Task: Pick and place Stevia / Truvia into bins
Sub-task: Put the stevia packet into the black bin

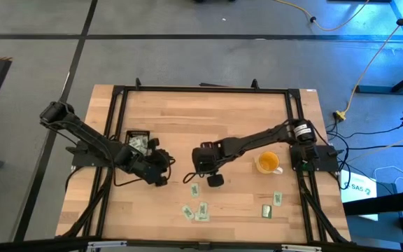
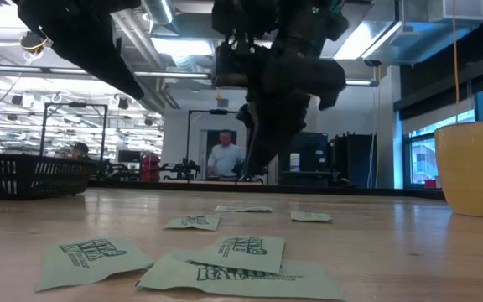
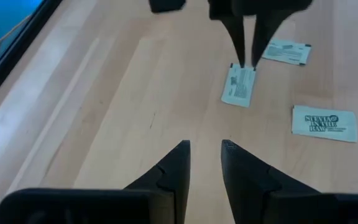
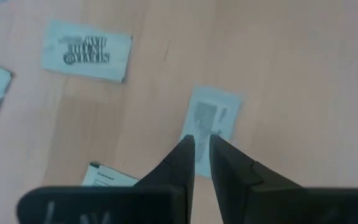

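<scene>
The wooden table [image 1: 208, 126] carried loose sachets [image 1: 194, 211] scattered near its front edge, more lying in the black tray [image 1: 137, 138] at left. The right gripper [image 4: 202, 142], fingers nearly closed, hovered over one sachet [image 4: 211, 119]. The left gripper [image 3: 205, 147] hovered slightly open, holding nothing, beside the tray. A yellow cup [image 1: 267, 162] stood right.

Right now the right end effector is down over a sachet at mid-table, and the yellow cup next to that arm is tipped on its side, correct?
Not quite: the yellow cup stands upright, as the low view shows. The rest holds: the right end effector is down over a sachet at mid-table.
</scene>
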`<state>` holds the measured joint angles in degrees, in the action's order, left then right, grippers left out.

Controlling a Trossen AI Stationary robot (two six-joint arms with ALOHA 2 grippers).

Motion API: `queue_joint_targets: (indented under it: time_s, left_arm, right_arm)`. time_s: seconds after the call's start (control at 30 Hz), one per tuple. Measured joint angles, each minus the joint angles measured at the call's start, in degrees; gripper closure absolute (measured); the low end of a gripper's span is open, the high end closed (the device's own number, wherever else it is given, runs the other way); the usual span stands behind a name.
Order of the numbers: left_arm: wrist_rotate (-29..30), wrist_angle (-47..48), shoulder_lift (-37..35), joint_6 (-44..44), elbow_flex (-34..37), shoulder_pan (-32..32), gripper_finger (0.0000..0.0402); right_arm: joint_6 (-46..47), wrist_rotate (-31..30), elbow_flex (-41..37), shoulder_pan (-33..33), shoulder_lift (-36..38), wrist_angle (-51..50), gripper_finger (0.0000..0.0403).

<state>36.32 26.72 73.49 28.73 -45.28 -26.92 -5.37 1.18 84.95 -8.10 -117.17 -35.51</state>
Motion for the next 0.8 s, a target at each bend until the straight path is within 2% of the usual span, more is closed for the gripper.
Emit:
queue_joint_targets:
  time_s: [0.23, 0.43, 0.8]
  left_arm:
    - [0.03, 0.16, 0.01, -0.02, 0.00, 0.00, 0.0316]
    - [0.09, 0.24, 0.02, -0.03, 0.00, 0.00, 0.0316]
    - [0.11, 0.50, 0.04, -0.03, 0.00, 0.00, 0.0316]
  right_arm:
    - [0.00, -0.12, -0.02, -0.48, -2.89, -0.24, 0.0350]
    - [0.23, -5.14, 0.06, -0.48, -4.85, -0.33, 0.0350]
    - [-0.95, -6.42, 0.46, -0.48, -7.93, -0.06, 0.0350]
